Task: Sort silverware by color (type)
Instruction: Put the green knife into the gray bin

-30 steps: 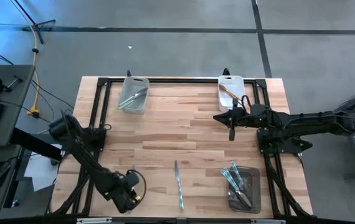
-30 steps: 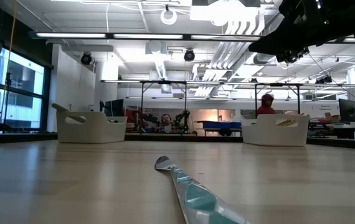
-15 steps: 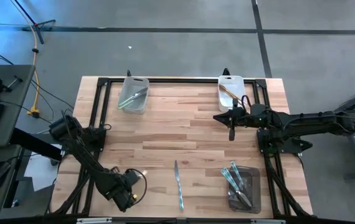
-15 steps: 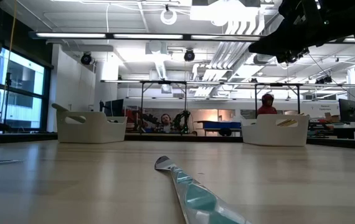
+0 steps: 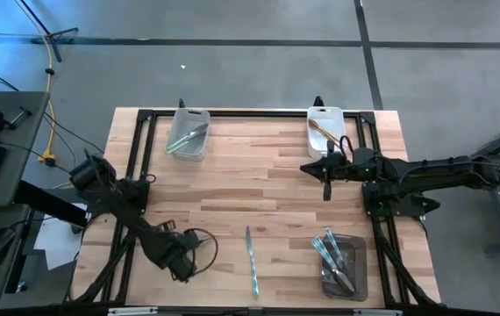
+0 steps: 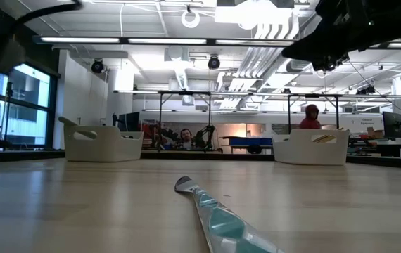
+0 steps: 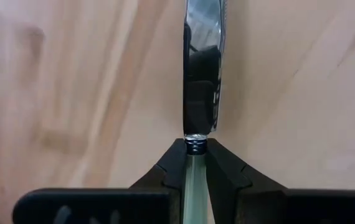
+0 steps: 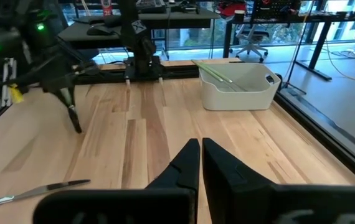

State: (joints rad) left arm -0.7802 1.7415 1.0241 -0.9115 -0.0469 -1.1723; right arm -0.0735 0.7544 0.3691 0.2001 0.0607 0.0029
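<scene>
My left gripper [image 5: 182, 262] is near the table's near left corner and is shut on a shiny silver piece of silverware [image 7: 202, 68], which reaches out sideways from the fingers. An iridescent blue-green knife [image 5: 251, 259] lies flat on the wood at the near middle, also seen in the low view [image 6: 218, 221]. My right gripper [image 5: 325, 187] hovers shut and empty over the right half of the table, between the two right-hand bins. My left gripper pinches the silver piece between its two fingers at a narrow ribbed neck [image 7: 195, 145], just behind the broad shiny part. The fingers lie across the piece. It juts out sideways from the fingertips [image 7: 176, 163] and appears lifted off the wood.
A white bin [image 5: 188, 133] with light green pieces stands at the far left. A white bin [image 5: 325, 130] with gold pieces stands at the far right. A clear bin [image 5: 342, 265] with blue-green pieces stands at the near right. A black frame [image 5: 136, 167] runs around the table's edge.
My left gripper has moved away from the near edge. The silver piece that lay on the table at the left of the low view half a second ago no longer lies there.
</scene>
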